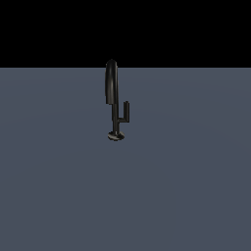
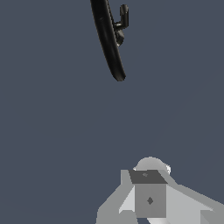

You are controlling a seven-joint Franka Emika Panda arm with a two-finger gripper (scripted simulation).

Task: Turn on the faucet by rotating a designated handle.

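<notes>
The glossy black faucet (image 1: 115, 117) stands upright on the grey floor, with a round disc base (image 1: 115, 136) and a thick arched spout (image 1: 112, 83) on top. The handle (image 1: 126, 112) is a short L-shaped arm on the stem's side toward the exterior view's right, ending in a small upright bar. In the wrist view the spout (image 2: 107, 39) and the handle (image 2: 124, 15) lie far ahead of my gripper (image 2: 150, 192). Its grey fingers (image 2: 150, 201) sit together as one block, holding nothing and well apart from the faucet. The arm does not show in the exterior view.
A flat grey floor (image 1: 186, 186) spreads around the faucet on all sides. A black background lies beyond its far edge. No other objects show.
</notes>
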